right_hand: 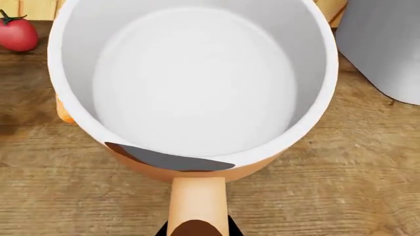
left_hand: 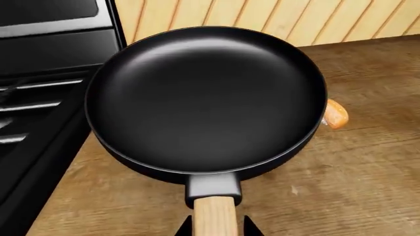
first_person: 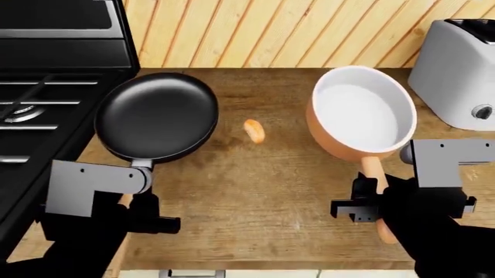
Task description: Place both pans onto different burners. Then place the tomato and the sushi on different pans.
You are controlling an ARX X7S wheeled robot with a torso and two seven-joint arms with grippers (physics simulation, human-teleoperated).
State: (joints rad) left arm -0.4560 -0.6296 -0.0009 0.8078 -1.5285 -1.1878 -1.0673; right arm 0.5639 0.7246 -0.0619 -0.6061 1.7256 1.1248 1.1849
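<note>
A: Frying pan (first_person: 157, 117): shallow, matte black, smooth inside, light wooden handle. Held above the wood-grain counter (first_person: 255, 197), rim right by the black stove (first_person: 39, 87) edge. Left gripper (first_person: 131, 217) is at the handle end; both views show the handle running between its black fingers, looks pinched on it.

B: Saucepan (first_person: 360, 113)?

A: Deeper, orange-tan outside, glossy white inside, round. Held above the counter near the grey toaster (first_person: 456, 72). Right gripper (first_person: 371, 211) is around its tan handle, fingers either side, seemingly clamped.

B: Food?

A: Sushi (first_person: 254, 131), small orange oblong, lies on the counter between the two pans, touching neither in the head view. Left wrist view shows it poking out just past the frying pan rim. Tomato (right_hand: 17, 33), round, red, green stem, shows only in the right wrist view, on the counter beyond the saucepan; the head view hides it behind the frying pan.

B: Burners?

A: One silvery round burner (first_person: 19, 113) under black grate bars, at the head view's left edge. Both pans are off the stove.
</note>
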